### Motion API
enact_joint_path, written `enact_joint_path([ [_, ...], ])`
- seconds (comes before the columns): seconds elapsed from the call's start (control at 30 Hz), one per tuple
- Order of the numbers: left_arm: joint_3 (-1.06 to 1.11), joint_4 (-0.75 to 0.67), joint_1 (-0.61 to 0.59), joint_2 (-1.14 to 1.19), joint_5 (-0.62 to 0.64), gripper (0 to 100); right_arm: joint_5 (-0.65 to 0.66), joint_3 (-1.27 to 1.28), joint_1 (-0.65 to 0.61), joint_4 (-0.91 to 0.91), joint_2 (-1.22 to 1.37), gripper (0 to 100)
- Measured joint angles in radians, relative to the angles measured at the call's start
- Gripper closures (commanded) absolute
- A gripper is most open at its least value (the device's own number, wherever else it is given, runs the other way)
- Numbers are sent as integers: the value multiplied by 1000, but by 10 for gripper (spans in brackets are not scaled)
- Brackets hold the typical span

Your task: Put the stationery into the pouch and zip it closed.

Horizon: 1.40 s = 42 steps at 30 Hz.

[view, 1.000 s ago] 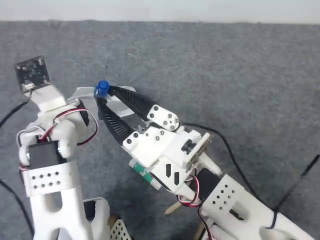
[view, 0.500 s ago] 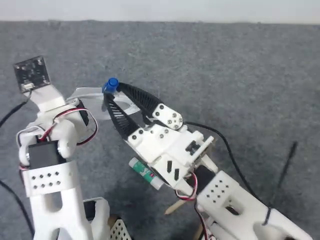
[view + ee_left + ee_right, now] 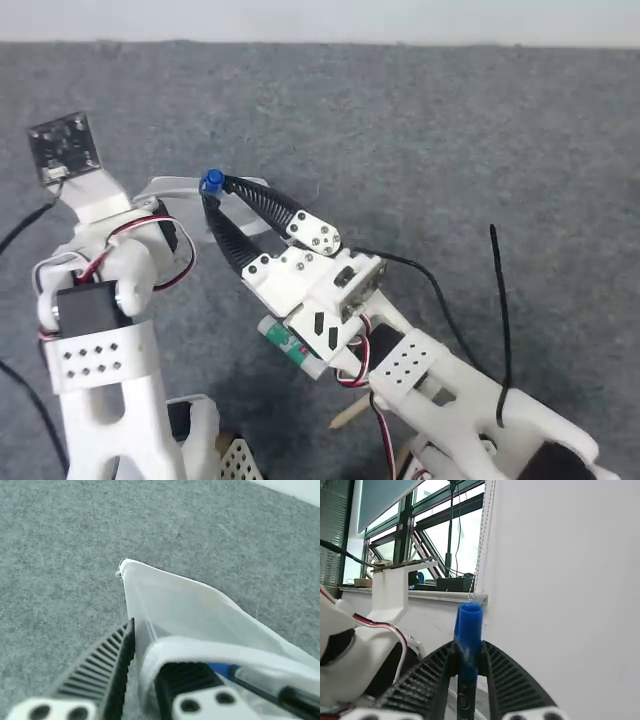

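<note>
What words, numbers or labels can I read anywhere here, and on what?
No text can be read.
On the pen in the right gripper: a small mark, too blurred.
On the glue stick: a green label, too small.
On the pouch in the left gripper: none.

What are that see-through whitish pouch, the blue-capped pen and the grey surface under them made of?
The see-through whitish pouch looks like thin, soft plastic film, frosted: shapes show dimly through its creased wall. The blue-capped pen seems hard plastic, its cap smooth and evenly coloured. The grey surface appears felt or short-pile carpet: matte, fuzzy grain.
</note>
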Motion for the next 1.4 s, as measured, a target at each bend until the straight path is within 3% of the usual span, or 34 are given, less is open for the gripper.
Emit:
enact_joint_path([
  [0.17, 0, 0, 0, 0, 0, 991, -2, 0, -6, 87, 0, 838],
  [0.7, 0, 0, 0, 0, 0, 991, -2, 31, -9, 124, -35, 850],
  [1.0, 0, 0, 0, 0, 0, 991, -2, 25, -66, 559, -186, 847],
  [1.27, 0, 0, -32, 0, 0, 991, -2, 11, -68, 638, -232, 847],
  [1.4, 0, 0, -37, 0, 0, 991, -2, -18, -68, 773, -299, 849],
])
